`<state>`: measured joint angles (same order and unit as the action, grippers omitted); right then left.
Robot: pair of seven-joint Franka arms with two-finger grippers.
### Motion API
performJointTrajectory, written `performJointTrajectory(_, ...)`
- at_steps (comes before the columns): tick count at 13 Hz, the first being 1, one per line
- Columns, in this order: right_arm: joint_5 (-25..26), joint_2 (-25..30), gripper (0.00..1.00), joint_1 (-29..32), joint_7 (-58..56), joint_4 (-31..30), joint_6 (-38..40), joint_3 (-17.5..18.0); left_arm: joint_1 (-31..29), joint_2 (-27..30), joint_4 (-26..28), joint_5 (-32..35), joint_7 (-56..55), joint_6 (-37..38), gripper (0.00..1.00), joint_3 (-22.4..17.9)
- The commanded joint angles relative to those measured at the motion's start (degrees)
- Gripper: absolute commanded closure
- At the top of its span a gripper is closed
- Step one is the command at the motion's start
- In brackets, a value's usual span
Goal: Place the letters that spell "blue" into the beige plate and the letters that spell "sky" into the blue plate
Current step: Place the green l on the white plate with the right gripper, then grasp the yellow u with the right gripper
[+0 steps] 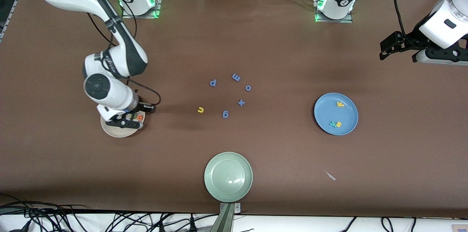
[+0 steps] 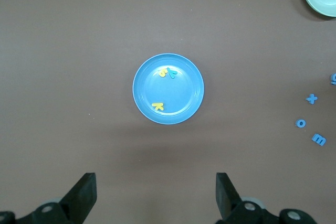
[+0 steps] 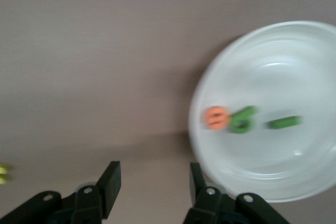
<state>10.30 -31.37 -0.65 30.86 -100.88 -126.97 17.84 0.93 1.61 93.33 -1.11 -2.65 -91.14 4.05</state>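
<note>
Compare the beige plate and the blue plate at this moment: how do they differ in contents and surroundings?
The beige plate holds three letters: an orange e, a dark green b and a green l. The blue plate holds yellow k, yellow s and teal y.
The right gripper is over the beige plate; no gripper is over the blue plate.
The beige plate's word lacks the yellow u, on the table; the blue plate's is complete.
Both are round and shallow.
</note>
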Motion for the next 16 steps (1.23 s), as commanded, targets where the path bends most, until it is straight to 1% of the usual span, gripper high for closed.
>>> performJointTrajectory(1,-0.4,-6.4,0.39,-3.9,7.4,6.8,-0.4,0.9,-0.1,-0.9,-2.0,-1.0,0.8,1.3,0.00,-0.2)
performJointTrajectory(4,-0.4,-10.4,0.39,-7.7,13.0,10.2,-5.8,0.8,-0.5,-0.9,-1.9,-0.9,1.0,1.3,0.00,-0.2)
performJointTrajectory(6,0.0,-13.4,0.39,-10.8,18.8,13.9,-5.9,0.6,-0.2,-0.9,-2.0,-0.9,0.9,1.3,0.00,-0.2)
performJointTrajectory(7,0.0,-13.5,0.40,-12.1,21.0,14.1,-5.9,0.5,-0.1,-0.9,-2.0,-0.9,0.8,1.3,0.00,-0.2)
performJointTrajectory(9,0.3,-13.5,0.39,-13.1,24.8,13.8,-5.8,0.5,-0.2,-0.9,-1.9,-0.9,0.9,1.3,0.00,-0.2)
performJointTrajectory(11,2.5,-13.9,0.39,-14.9,28.0,12.9,-6.1,0.5,-0.3,-0.9,-2.0,-0.9,0.9,1.4,0.00,-0.2)
performJointTrajectory(13,4.8,-13.9,0.39,-14.9,30.0,9.9,-7.4,0.5,-0.6,-0.9,-1.9,-0.9,0.9,1.3,0.00,-0.2)
performJointTrajectory(16,5.0,-14.0,0.41,-15.0,32.2,8.4,-9.0,0.5,-0.6,-0.9,-2.0,-0.8,0.8,1.3,0.00,-0.2)
